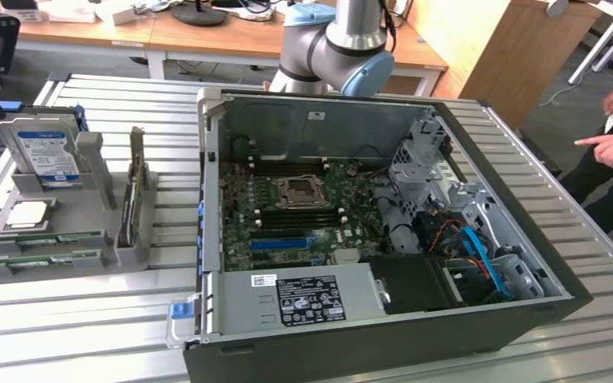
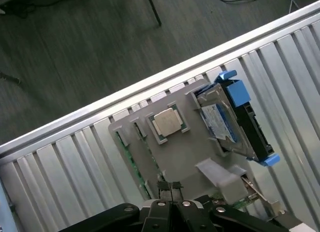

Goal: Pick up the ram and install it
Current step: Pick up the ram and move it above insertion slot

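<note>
As the arm's tool [image 2: 171, 186] hangs empty, fingers pressed together, over the grey parts holder [image 2: 185, 157], the ram [image 1: 49, 238] stands on edge in its slot beside the processor [image 1: 28, 214], just off the fingertips, long axis running across the exterior view.

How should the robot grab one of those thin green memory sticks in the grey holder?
Probably from straight above, pinching the ram across its two flat faces, midway along its long upper edge. It appears to sit on edge in a narrow slot of the grey holder, so the slot walls cover its lower part.
</note>
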`<state>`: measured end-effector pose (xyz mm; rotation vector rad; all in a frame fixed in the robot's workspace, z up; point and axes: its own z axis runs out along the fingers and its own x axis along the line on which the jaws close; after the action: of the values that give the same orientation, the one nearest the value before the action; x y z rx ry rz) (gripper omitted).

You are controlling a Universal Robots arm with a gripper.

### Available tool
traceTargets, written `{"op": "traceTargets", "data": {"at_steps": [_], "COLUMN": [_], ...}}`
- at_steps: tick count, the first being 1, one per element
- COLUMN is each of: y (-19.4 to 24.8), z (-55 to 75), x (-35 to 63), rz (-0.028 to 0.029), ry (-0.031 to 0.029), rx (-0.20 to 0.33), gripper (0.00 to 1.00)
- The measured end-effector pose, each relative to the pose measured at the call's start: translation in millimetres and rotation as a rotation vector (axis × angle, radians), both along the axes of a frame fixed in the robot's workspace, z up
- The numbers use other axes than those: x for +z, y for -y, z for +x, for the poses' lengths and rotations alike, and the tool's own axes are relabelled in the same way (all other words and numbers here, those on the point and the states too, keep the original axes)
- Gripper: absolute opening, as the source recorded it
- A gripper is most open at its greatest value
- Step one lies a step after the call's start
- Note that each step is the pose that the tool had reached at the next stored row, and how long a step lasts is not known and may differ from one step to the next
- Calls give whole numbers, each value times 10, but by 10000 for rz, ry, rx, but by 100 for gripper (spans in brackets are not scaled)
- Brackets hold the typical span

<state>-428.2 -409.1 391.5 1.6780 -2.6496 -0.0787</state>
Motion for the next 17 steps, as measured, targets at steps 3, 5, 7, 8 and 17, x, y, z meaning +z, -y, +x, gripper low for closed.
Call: {"op": "traceTargets", "data": {"at_steps": [3, 5, 7, 8, 17], "y": [0, 0, 0, 0, 0], "z": [0, 0, 0, 0, 0], "x": [-1, -1, -2, -2, -7], "rz": [1, 0, 0, 0, 0], "ry": [1, 0, 0, 0, 0], "rx": [503, 832, 1173, 1336, 2780], "gripper": [11, 11, 11, 11, 11]}}
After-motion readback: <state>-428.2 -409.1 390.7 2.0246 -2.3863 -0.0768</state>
